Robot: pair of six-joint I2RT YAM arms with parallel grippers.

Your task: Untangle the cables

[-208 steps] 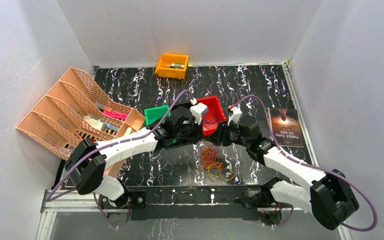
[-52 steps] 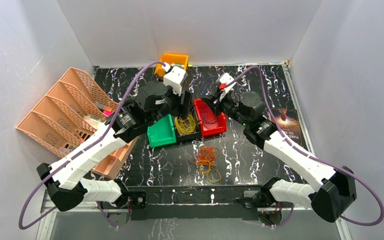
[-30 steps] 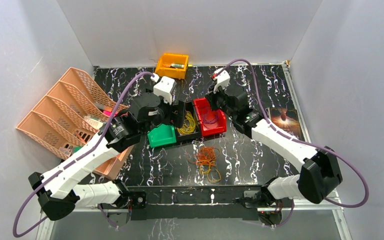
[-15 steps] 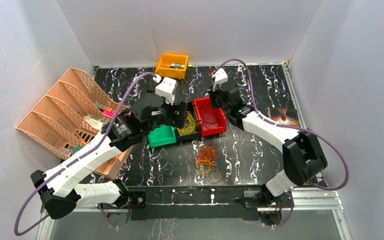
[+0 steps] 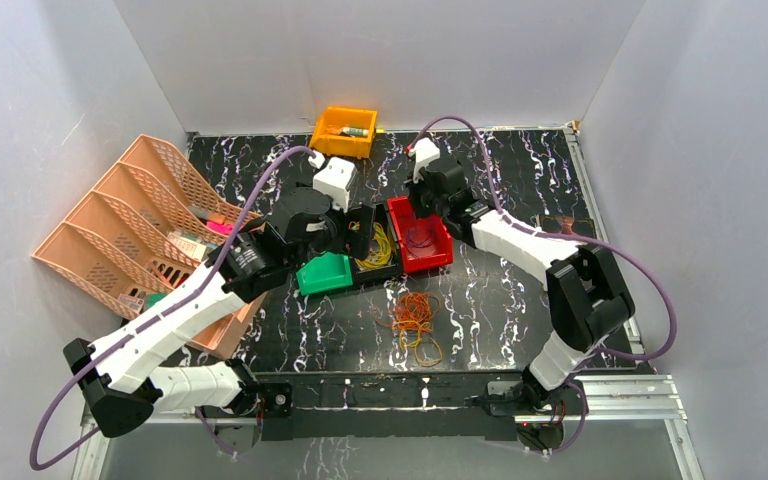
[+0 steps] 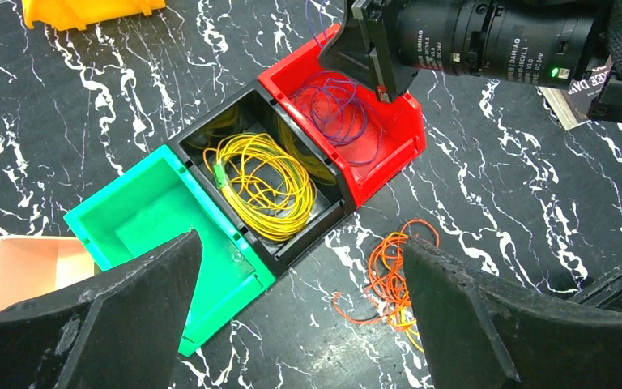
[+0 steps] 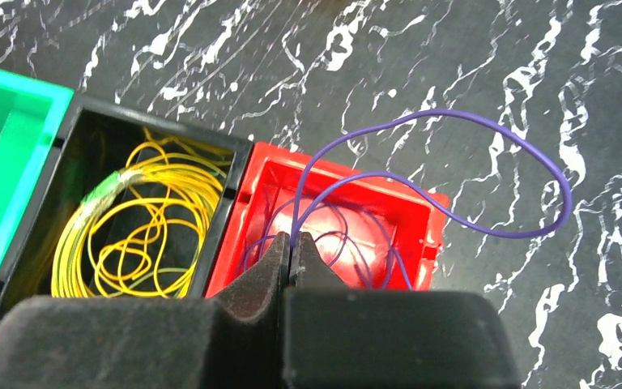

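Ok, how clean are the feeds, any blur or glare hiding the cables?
Left wrist: yellow cable sharp, only the open left pincer blurs dark at the bottom. Right wrist: purple cable crisp, right pincer soft up close, a pale glare patch on the red bin floor. Top external: evenly lit, orange cable small but readable.

A black marbled table [image 5: 520,170] carries a black bin [image 6: 312,232], with a green bin [image 5: 322,272] touching its left and a red bin [image 5: 438,258] its right. Orange-and-yellow cables [image 5: 415,322] (a loose tangle) lie just in front of it; an orange bin [image 5: 330,140] sits behind, a peach file rack [image 5: 120,230] left, a book [image 5: 565,226] right.
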